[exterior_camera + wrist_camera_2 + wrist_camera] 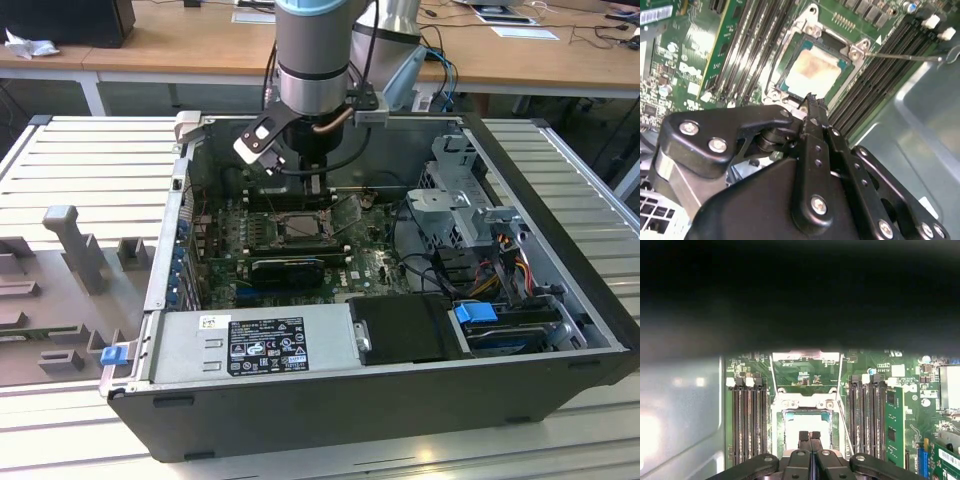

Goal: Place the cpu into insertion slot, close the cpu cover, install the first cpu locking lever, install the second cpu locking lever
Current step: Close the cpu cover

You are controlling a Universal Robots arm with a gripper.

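While I watch through the exterior view, the far left of the frame holds a grey plastic fixture (70,240) lying on the ribbed aluminium tabletop (90,150), just beside the open black computer case (400,400). At the centre, the grey and blue robot arm (312,60) reaches from the top edge into the case, over the green motherboard (375,265), where the square, silver-rimmed insertion slot (298,226) sits. At the right of the frame stands a grey metal drive cage (455,205), with a blue plastic latch (475,312) lower down.

In both wrist views I see the black pincer (811,102) (810,435) with its fingers pressed flat together and nothing between them, its tip hanging close over the socket's edge. The small flat square cpu with its pale silvery-beige top (812,70) (791,432) lies seated in the insertion slot.

In the first wrist view, the thin silvery cpu cover (790,356) stands upright on the socket's far side from the pincer, hinged open, with the board visible through its window. Long black memory slots (747,420) flank the socket on both sides. In the second wrist view a thin silvery wire lever (900,56) reaches from a socket corner across those slots.
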